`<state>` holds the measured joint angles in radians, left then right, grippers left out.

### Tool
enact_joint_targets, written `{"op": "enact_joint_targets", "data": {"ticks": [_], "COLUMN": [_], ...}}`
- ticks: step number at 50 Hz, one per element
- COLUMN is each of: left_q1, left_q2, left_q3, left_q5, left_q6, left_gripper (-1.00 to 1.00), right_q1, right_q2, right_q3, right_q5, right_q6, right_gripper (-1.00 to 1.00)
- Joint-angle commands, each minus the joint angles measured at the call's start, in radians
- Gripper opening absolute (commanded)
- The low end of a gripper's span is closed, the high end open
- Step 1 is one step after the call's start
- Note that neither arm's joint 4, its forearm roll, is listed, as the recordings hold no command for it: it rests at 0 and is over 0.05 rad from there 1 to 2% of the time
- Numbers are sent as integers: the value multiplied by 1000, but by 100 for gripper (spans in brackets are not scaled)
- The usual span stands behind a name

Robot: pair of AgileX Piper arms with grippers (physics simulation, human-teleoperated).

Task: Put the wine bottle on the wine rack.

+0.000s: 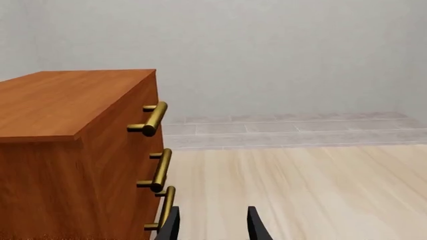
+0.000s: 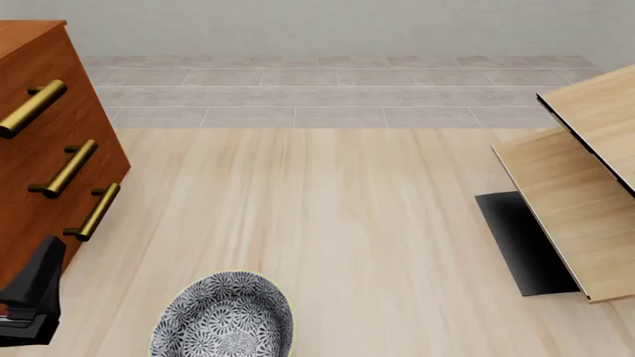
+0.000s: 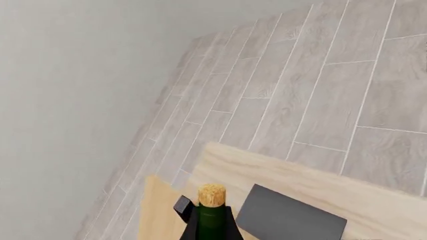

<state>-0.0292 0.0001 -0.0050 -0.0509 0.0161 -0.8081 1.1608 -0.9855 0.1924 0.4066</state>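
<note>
In the right wrist view the wine bottle point(image 3: 213, 216) shows only its dark green neck and tan cork top point(image 3: 213, 194). It sits between the dark fingers of my right gripper point(image 3: 209, 227), which is shut on it. Beyond it are the wine rack's black base point(image 3: 291, 218) and a light-wood panel point(image 3: 157, 212). In the front view the wine rack point(image 2: 575, 208) stands at the right edge with slanted panels; the bottle and right gripper are out of that view. My left gripper point(image 1: 212, 231) is open and empty next to the cabinet.
A reddish-brown drawer cabinet point(image 2: 40, 171) with brass handles point(image 1: 155, 119) stands at the left. A patterned grey bowl point(image 2: 226, 318) sits at the front of the table. The left arm point(image 2: 30, 297) shows at the front left corner. Grey floor tiles point(image 2: 328, 89) lie beyond the table.
</note>
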Motion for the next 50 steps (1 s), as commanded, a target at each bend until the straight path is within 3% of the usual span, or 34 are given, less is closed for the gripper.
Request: {"op": "enact_joint_targets", "data": {"ticks": [1,50], "left_q1": [2,12], "left_q2": [0,0], "left_q3": [2,4], "left_q5": [1,2], "left_q6": [3,5], "left_gripper": [100,100], "right_q1": [2,-38], "right_q2": [52,91], "right_q3": [65,84], "right_q5": [2,-41], "right_q6": [32,40], "right_gripper": [-100,-100]}}
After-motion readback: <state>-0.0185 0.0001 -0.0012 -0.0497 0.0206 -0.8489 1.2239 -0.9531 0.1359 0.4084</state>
